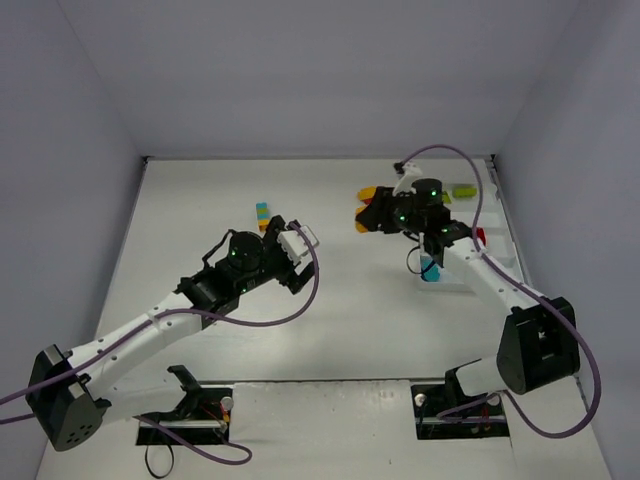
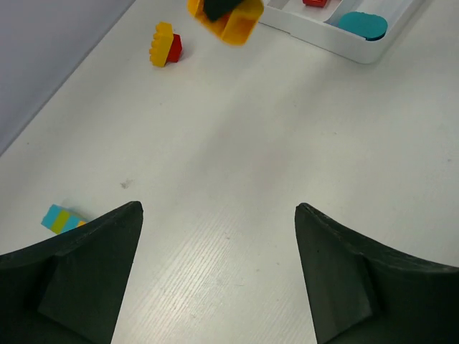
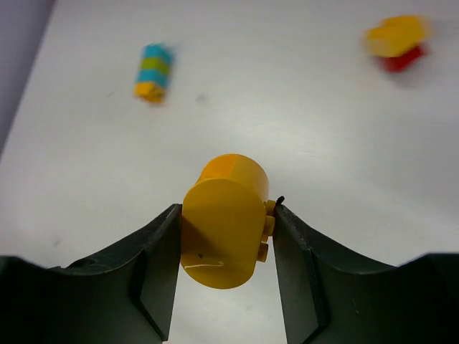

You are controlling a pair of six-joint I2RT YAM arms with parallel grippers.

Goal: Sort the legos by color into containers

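Note:
My right gripper point(image 3: 226, 206) is shut on a yellow-orange lego point(image 3: 224, 226) and holds it above the table, left of the white tray point(image 1: 508, 258). In the top view that gripper point(image 1: 364, 220) hangs over the middle back of the table. My left gripper point(image 2: 219, 208) is open, with only bare table between its fingers. A cyan-and-yellow stack point(image 2: 63, 218) lies to its left. A yellow-and-red lego point(image 2: 165, 45) sits farther off. The containers hold a cyan lego point(image 2: 362, 25), a red one point(image 1: 478, 236) and a green one point(image 1: 463, 190).
The tray point(image 2: 315, 39) runs along the table's right side, against the right wall. The cyan-and-yellow stack point(image 1: 262, 213) lies just beyond my left gripper point(image 1: 300, 248). Purple cables loop off both arms. Walls close in the table at back, left and right.

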